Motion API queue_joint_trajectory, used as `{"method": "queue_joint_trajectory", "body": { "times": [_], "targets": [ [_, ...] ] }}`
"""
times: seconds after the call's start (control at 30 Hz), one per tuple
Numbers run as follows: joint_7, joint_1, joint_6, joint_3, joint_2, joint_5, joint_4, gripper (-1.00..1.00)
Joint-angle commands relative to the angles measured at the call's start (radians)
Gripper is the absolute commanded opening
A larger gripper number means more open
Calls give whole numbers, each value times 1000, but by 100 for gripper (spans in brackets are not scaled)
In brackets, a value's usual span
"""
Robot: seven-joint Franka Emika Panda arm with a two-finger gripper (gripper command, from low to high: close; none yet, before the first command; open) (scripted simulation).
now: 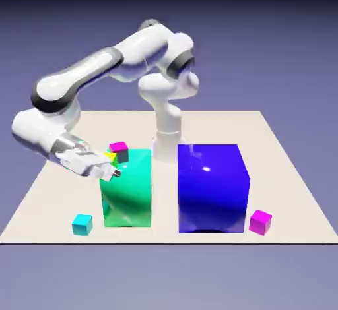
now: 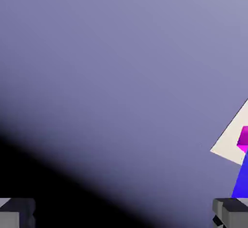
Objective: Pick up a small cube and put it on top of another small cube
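Pincer (image 2: 124, 213) spread, holding nothing; cyan cube (image 1: 82, 225) flat on surface (image 1: 290, 219), slightly turned; no long axis

Bright light on my table, darkness at the rims of my sight

In the exterior view I see the tabletop (image 1: 218, 127) evenly pale and bright from its far edge to its near edge, and my white arm (image 1: 142, 48) washes out in places. A small white glare spot sits high on the blue block (image 1: 211, 190); the green block (image 1: 129, 193) carries a softer sheen, its lower part darker. The backdrop (image 1: 277, 51) fades to black along the top. My hand view is lit unevenly: hazy violet, paler toward the upper right, sinking through a soft gradient to black at the lower left.
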State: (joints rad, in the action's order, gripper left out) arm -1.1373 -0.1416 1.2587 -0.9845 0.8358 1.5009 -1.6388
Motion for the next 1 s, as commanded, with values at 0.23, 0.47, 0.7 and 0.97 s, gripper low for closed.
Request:
{"method": "queue_joint_trajectory", "body": {
  "times": [0.23, 0.47, 0.7, 0.97],
  "targets": [
    [12, 185, 73, 4, 255, -189, 38, 0],
    [13, 187, 72, 4, 255, -190, 38, -100],
    [127, 306, 10, 95, 76, -485, -26, -100],
    [136, 345, -41, 297, -208, -808, -67, -100]
  ]
}}
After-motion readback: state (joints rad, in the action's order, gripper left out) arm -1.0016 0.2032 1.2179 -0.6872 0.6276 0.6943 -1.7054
